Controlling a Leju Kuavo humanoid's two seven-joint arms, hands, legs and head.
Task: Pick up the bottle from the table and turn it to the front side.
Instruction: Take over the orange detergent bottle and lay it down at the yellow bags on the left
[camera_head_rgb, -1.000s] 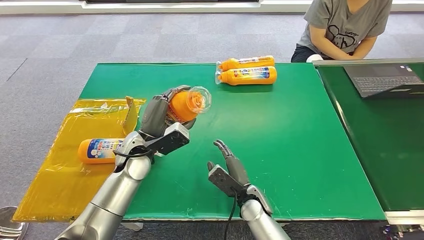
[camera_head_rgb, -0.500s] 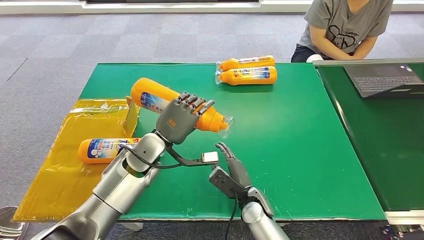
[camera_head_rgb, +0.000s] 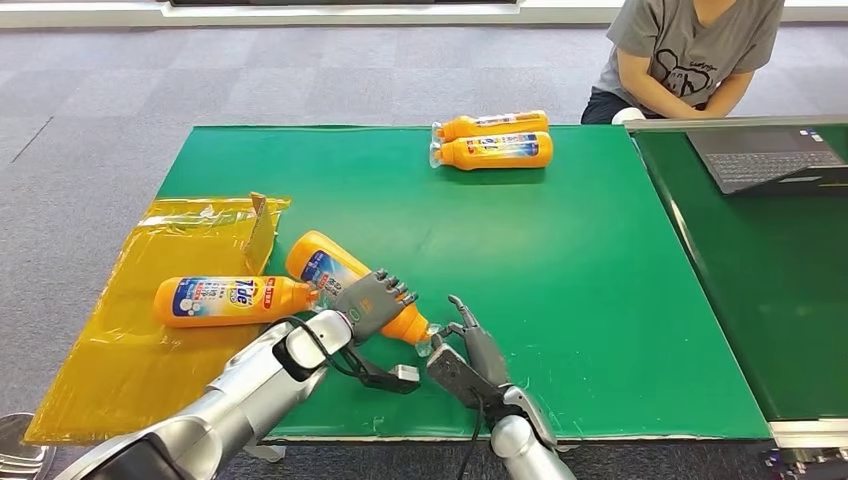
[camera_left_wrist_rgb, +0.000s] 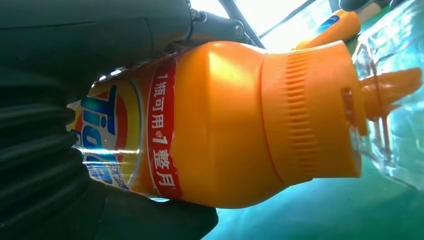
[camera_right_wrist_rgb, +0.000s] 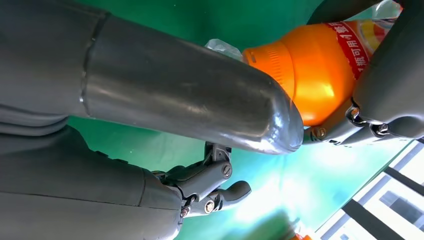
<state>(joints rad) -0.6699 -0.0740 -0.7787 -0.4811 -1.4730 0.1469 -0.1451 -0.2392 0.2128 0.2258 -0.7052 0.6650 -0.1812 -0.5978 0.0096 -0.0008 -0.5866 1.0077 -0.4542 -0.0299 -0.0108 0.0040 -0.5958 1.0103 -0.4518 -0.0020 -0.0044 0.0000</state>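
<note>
My left hand (camera_head_rgb: 372, 305) grips an orange detergent bottle (camera_head_rgb: 322, 266) around its neck end. The bottle lies low and slanted near the table's front edge, its blue and red label facing up and its clear cap (camera_head_rgb: 427, 343) pointing toward my right hand. In the left wrist view the bottle (camera_left_wrist_rgb: 225, 125) and clear cap (camera_left_wrist_rgb: 390, 100) sit right at the green surface. My right hand (camera_head_rgb: 465, 352) is open just beside the cap, holding nothing. In the right wrist view its thumb (camera_right_wrist_rgb: 190, 95) lies close to the bottle's orange shoulder (camera_right_wrist_rgb: 310, 70).
A second orange bottle (camera_head_rgb: 225, 298) lies on a yellow plastic bag (camera_head_rgb: 120, 350) at the left, its cap near the held bottle's base. Two more bottles (camera_head_rgb: 495, 140) lie at the far edge of the green table (camera_head_rgb: 600, 260). A laptop (camera_head_rgb: 765, 155) and a seated person (camera_head_rgb: 690, 50) are at the right.
My left hand has brought the bottle down from above the table to near the front edge, beside my right hand. The right hand has barely moved.
</note>
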